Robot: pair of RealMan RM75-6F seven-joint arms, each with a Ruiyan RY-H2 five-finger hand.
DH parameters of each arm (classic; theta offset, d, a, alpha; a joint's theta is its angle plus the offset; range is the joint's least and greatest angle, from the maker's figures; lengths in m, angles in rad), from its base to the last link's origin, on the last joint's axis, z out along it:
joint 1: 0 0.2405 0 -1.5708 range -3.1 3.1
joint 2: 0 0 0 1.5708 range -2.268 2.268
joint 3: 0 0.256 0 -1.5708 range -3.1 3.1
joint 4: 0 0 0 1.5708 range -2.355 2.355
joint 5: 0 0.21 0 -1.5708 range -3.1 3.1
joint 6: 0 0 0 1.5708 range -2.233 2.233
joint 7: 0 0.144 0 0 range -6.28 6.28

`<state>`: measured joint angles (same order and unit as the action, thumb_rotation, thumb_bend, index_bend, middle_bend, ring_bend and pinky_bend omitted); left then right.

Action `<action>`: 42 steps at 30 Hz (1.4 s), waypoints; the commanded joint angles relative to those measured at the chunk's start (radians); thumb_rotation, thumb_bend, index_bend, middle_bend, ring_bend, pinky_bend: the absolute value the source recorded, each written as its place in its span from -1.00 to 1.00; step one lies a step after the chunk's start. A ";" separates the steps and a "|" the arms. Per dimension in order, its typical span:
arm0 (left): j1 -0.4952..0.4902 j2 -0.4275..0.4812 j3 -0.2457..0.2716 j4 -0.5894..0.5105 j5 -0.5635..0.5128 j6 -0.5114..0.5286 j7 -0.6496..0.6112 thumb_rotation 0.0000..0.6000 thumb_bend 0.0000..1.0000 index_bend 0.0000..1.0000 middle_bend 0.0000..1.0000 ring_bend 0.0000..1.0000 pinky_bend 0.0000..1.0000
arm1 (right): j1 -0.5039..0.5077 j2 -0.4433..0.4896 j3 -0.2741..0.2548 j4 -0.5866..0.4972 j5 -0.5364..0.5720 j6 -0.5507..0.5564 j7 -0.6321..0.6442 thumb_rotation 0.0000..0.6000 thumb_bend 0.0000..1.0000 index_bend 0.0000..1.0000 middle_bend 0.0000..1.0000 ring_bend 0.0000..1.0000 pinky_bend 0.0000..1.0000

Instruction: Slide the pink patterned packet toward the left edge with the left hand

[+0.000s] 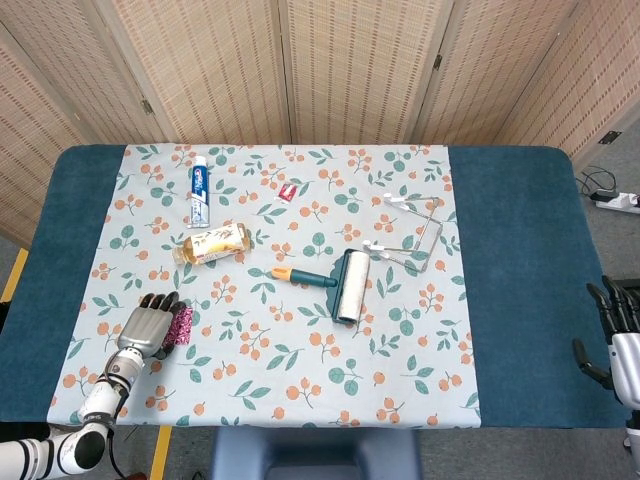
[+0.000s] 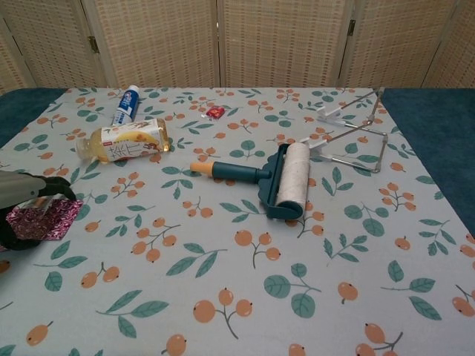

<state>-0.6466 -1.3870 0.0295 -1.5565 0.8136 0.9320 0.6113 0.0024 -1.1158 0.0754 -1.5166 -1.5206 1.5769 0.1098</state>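
The pink patterned packet (image 1: pixel 182 326) (image 2: pixel 43 219) lies flat on the floral cloth near the table's front left. My left hand (image 1: pixel 147 325) (image 2: pixel 22 200) has its left part between fingers and thumb, so only the packet's right strip shows in the head view. My right hand (image 1: pixel 618 330) hangs off the table's right edge with fingers spread and nothing in it; the chest view does not show it.
A yellow drink bottle (image 1: pixel 211 244) and a toothpaste tube (image 1: pixel 199 189) lie behind the packet. A green lint roller (image 1: pixel 340 283), a wire rack (image 1: pixel 415 236) and a small red packet (image 1: pixel 288 193) sit further right. The blue table border (image 1: pixel 60 260) lies left of the cloth.
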 commanded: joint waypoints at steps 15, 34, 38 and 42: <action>0.008 0.030 -0.028 -0.096 0.076 0.060 -0.045 1.00 -0.32 -0.64 -1.00 -1.00 -1.00 | 0.007 -0.001 0.006 0.011 0.003 -0.007 0.011 1.00 -0.10 -1.00 -1.00 -0.97 -1.00; 0.083 0.059 0.011 -0.054 0.018 0.097 -0.070 1.00 -0.32 -0.66 -1.00 -1.00 -1.00 | 0.017 -0.003 0.006 0.013 0.001 -0.016 0.011 1.00 -0.10 -1.00 -1.00 -0.97 -1.00; 0.089 0.055 0.013 -0.039 0.019 0.091 -0.071 1.00 -0.32 -0.66 -1.00 -1.00 -1.00 | 0.015 -0.002 0.004 0.007 0.001 -0.015 0.005 1.00 -0.11 -1.00 -1.00 -0.97 -1.00; 0.095 0.053 0.013 -0.037 0.024 0.087 -0.078 1.00 -0.32 -0.67 -1.00 -1.00 -1.00 | 0.013 -0.002 0.003 0.002 0.000 -0.013 0.001 1.00 -0.10 -1.00 -1.00 -0.97 -1.00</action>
<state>-0.5530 -1.3341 0.0433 -1.5921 0.8354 1.0221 0.5390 0.0159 -1.1180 0.0784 -1.5141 -1.5203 1.5635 0.1105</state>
